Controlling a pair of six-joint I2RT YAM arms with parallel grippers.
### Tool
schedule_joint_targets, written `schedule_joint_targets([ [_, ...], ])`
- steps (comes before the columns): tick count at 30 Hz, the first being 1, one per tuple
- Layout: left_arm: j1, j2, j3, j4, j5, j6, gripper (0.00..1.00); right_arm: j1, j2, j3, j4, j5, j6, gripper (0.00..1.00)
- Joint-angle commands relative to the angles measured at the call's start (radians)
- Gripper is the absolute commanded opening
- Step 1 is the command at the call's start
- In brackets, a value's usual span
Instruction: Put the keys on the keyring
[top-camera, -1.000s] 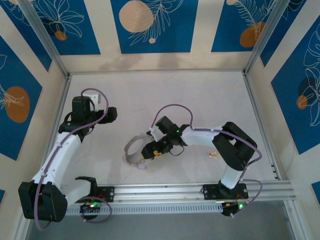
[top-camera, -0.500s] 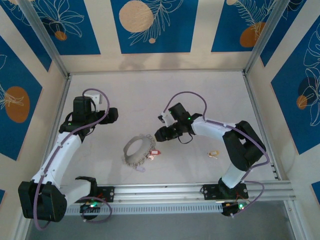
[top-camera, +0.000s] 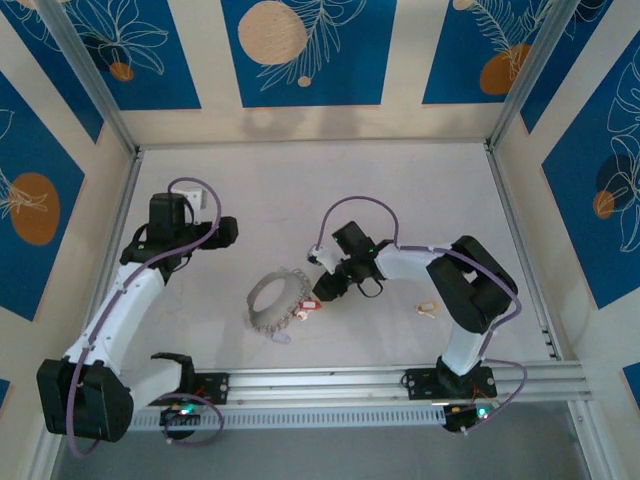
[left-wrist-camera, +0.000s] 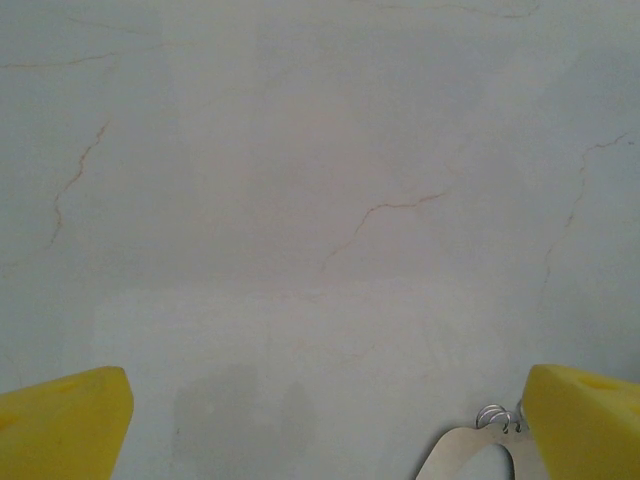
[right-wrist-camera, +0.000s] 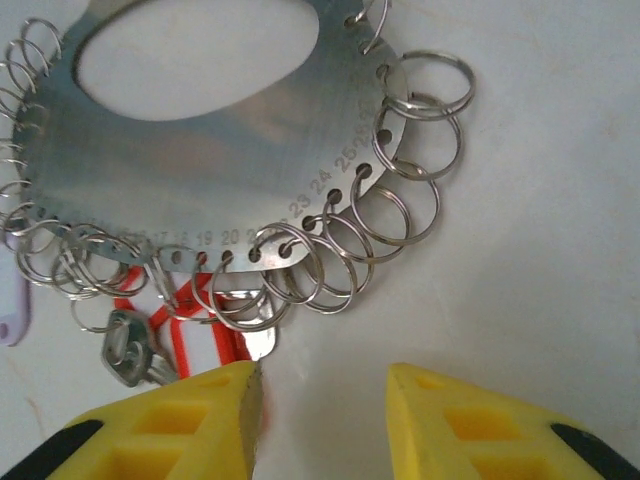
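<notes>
Hovering: right gripper (right-wrist-camera: 322, 378) at keyring (right-wrist-camera: 200, 170) rim, jaws parted | left gripper (left-wrist-camera: 325, 405) over table (left-wrist-camera: 320, 200), jaws wide

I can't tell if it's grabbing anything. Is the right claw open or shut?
Open. The right claw has its yellow fingers apart, nothing between them, near the keyring.

top: overhead, far | 2 wrists: close, downward | shared: keyring (right-wrist-camera: 200, 160)

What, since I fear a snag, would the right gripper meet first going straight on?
Probably the split rings on the edge of the keyring, just ahead of the right gripper with its jaws open; depth is unclear, so the table may come first.
</notes>
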Motion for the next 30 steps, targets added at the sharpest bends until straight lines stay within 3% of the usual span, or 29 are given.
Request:
schedule_joint_targets([
  [1,-0.016,0.005,0.018,-0.018,0.001,-0.005,1.00,0.013,0.034,0.016,0.023,-0.049,-0.060,0.41],
  [4,-0.026,0.024,0.017,-0.024,0.080,-0.055,0.92,0.031,0.059,0.032,0.033,-0.055,-0.083,0.42],
  [7,-0.061,0.043,-0.017,-0.005,0.262,-0.198,0.88,0.031,0.067,0.038,0.056,-0.069,-0.094,0.42],
  [10,-0.164,0.043,-0.102,0.047,0.339,-0.334,0.87,0.002,0.054,0.013,0.112,-0.107,-0.077,0.42],
  [15,-0.327,0.092,-0.178,0.061,0.274,-0.405,0.89,-0.072,-0.009,-0.066,0.229,-0.194,-0.005,0.43],
  [22,-0.354,0.235,-0.229,0.184,0.245,-0.491,0.90,-0.141,-0.134,-0.176,0.319,-0.214,0.071,0.48],
  [30,-0.410,0.449,-0.101,0.249,0.258,-0.479,0.91,-0.186,-0.212,-0.258,0.376,-0.186,0.091,0.52],
])
